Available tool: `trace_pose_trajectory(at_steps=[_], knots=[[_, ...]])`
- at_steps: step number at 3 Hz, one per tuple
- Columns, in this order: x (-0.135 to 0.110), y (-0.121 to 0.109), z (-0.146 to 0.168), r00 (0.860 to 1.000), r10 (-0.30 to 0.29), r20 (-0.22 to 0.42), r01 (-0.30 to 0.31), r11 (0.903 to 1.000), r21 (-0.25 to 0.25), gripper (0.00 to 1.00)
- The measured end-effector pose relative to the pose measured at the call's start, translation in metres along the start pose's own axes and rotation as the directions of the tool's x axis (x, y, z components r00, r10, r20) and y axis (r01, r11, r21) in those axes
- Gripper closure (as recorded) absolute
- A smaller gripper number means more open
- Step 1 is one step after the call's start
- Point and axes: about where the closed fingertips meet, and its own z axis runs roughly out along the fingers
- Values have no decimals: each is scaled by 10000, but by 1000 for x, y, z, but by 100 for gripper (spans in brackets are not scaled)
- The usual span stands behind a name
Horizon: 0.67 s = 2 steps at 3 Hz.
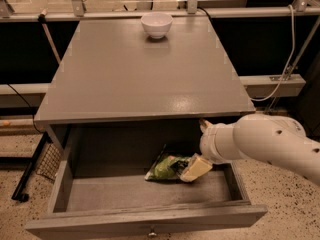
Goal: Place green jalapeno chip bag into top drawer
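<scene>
The green jalapeno chip bag (164,168) lies on the floor of the open top drawer (150,221), right of its middle. The drawer is pulled out under the grey table, and its small knob (151,231) shows on the front panel. My gripper (198,149) reaches into the drawer from the right on a white arm (270,144). It is open. Its lower finger (195,167) rests against the bag's right end, and the upper finger (204,125) points up near the table's underside.
A white bowl (156,24) stands at the back of the grey table top (140,74). A metal rail and cables run behind the table. A black stand and a mesh piece (47,161) are on the speckled floor to the left.
</scene>
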Motion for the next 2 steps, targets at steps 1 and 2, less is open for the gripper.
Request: trace_pose_trajectory(at_steps=[1, 2], knots=[[38, -3, -21, 9953, 908, -340, -906, 9959, 78, 0], [65, -3, -45, 9852, 1624, -543, -1602, 9861, 433, 0]])
